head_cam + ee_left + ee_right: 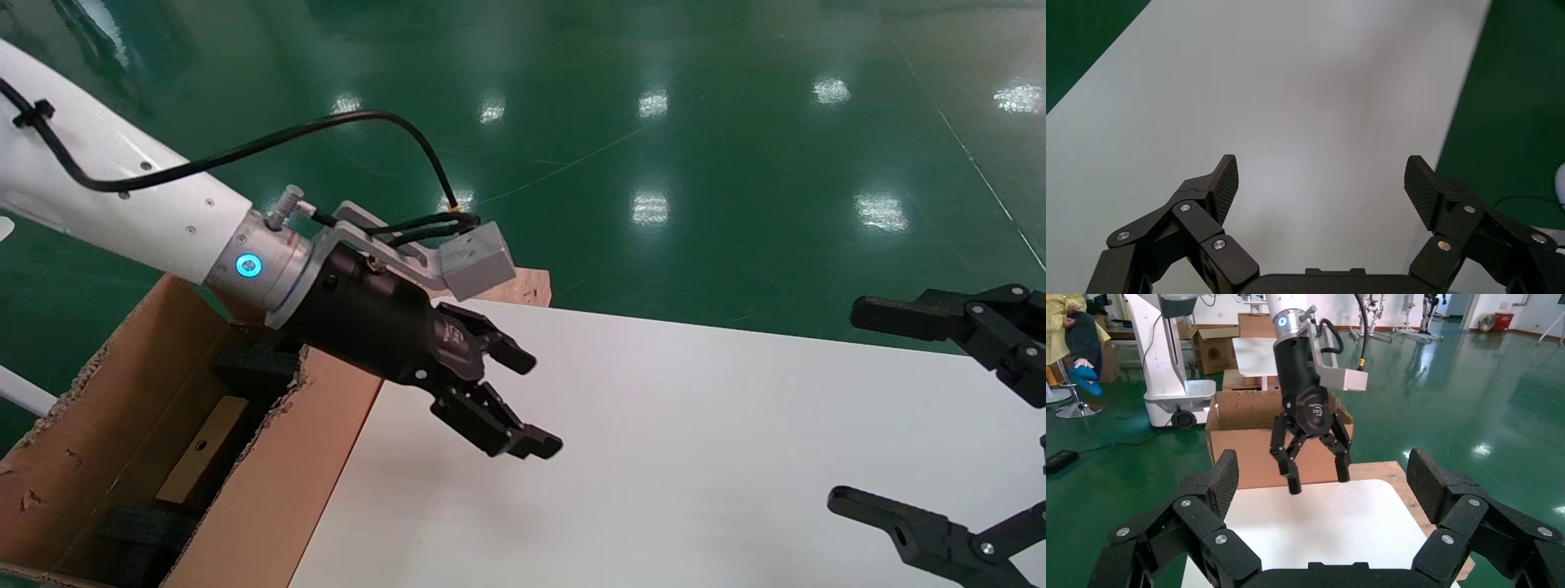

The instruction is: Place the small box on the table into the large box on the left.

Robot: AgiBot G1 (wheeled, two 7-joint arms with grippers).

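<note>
Head view: the right gripper hangs over the table's right edge, its fingers spread wide with nothing between them. The left gripper hovers above the table's left edge, fingers apart and empty, pointing out across the white top. The small box lies inside the large box, which stands just beside the table's left edge with its top open and ragged flap edges. There the small box rests low between pieces of black foam, well apart from both pairs of fingers, with a round hole showing on its upper face. Its long axis runs along the large box's length, from the near side toward the far side. A plywood board shows past the table's far left corner. The shiny green floor reflects ceiling lights. In the right wrist view, another carton and a white robot base stand farther off.
</note>
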